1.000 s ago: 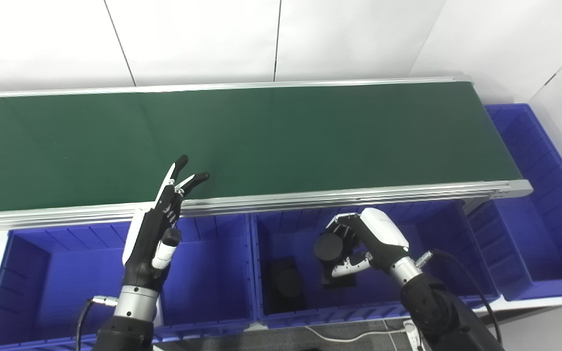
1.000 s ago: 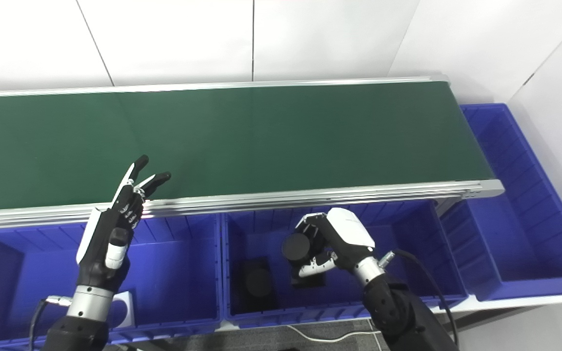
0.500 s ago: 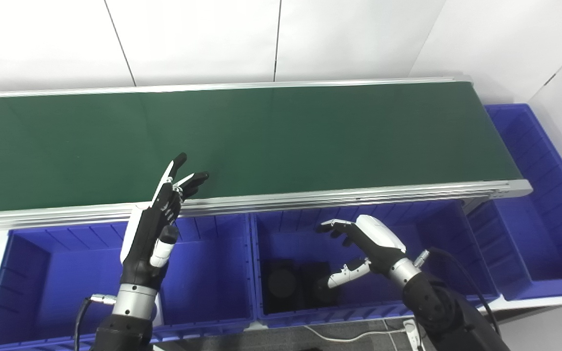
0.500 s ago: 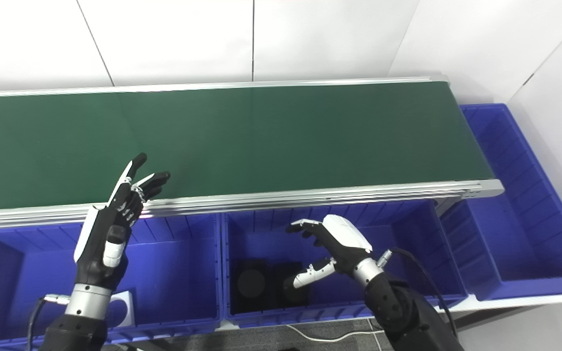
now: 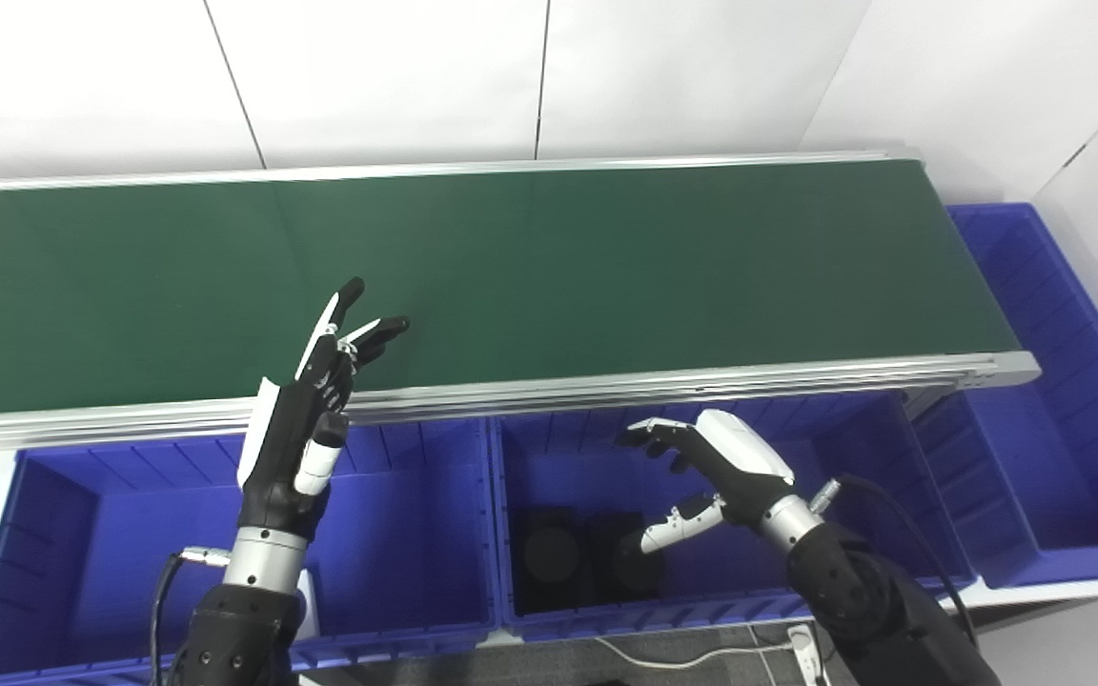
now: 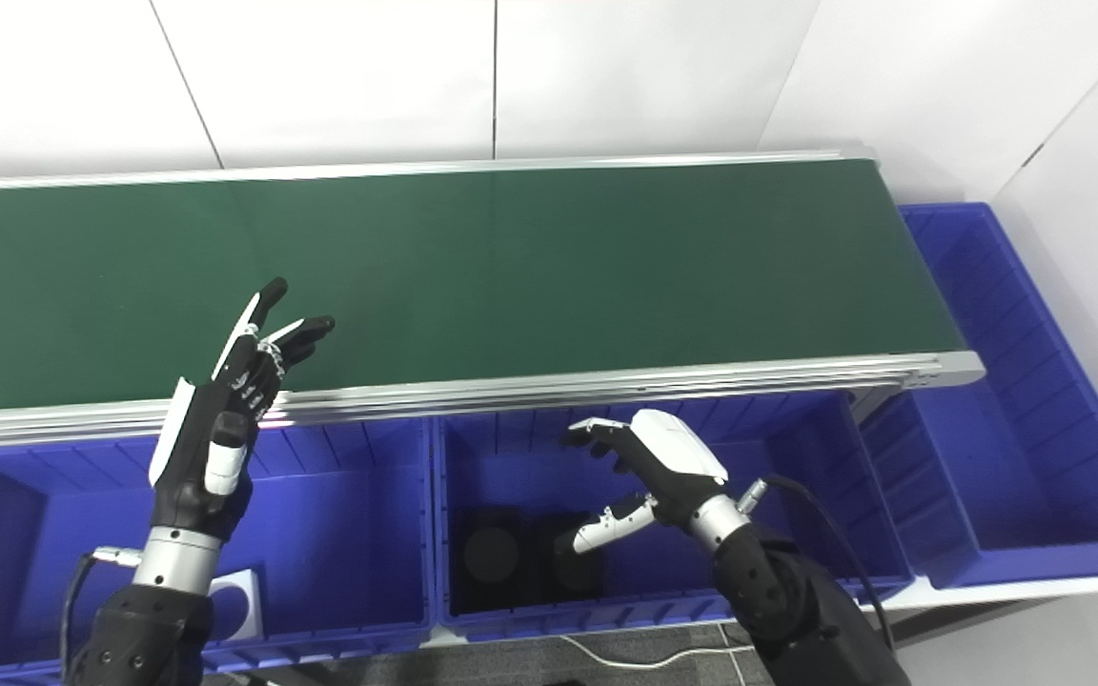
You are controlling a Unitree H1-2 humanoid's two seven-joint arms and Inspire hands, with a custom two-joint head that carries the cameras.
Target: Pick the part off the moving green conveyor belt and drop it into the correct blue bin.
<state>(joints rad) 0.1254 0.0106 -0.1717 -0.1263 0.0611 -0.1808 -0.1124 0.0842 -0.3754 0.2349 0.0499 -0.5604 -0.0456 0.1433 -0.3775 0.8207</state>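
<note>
Far across the scene, a green belt (image 5: 549, 267) running left to right in a silver frame, its surface bare.

Near left, a blue bin (image 5: 82, 534) below the belt's near rail. Only in the right eye view, a white block with a round hole (image 6: 234, 593) in that bin's near part, partly behind the left forearm; in the left eye view just a sliver of white beside the wrist.

Left hand (image 5: 296, 443) raised over the bin's right part and the rail, fingers (image 5: 351, 295) spread and straight, tips over the belt's near edge, grasping nothing.

Middle bin (image 6: 797, 476) next, touching the left bin wall to wall. On its floor, at the left near part, two black parts (image 6: 525, 562) lying side by side and touching, each a squarish block with a round face on top; right one partly hidden by the right thumb in both views.

Right hand (image 6: 649, 467) hovering over the middle bin, above and just right of the parts, fingers released and apart, thumb pointing left, holding nothing.

Far right, a third bin (image 5: 1054, 400) set crosswise past the belt's end; seen more fully in the right eye view, cut by the frame edge in the left eye view.
</note>
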